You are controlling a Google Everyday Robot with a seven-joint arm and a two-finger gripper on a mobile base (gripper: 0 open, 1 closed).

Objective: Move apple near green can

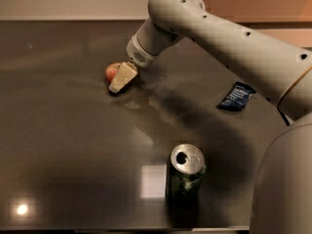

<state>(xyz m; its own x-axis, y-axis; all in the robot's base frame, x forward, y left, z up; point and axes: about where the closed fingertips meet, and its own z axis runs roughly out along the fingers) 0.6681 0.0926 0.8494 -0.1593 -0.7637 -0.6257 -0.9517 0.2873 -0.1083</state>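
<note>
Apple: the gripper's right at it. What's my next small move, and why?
Probably make sure of the grasp on the apple, then lift slightly. The gripper is down at the apple, covering its right side, and the apple rests on the table, far from the can standing upright near the front edge.

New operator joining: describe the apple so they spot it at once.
On the dark table, follow the arm to the gripper at back left. The apple lies just behind it, partly hidden. It is small, round and red, unlike the upright green can or flat blue packet.

Hand (118, 84) beside apple (112, 71), green can (186, 172) well apart
</note>
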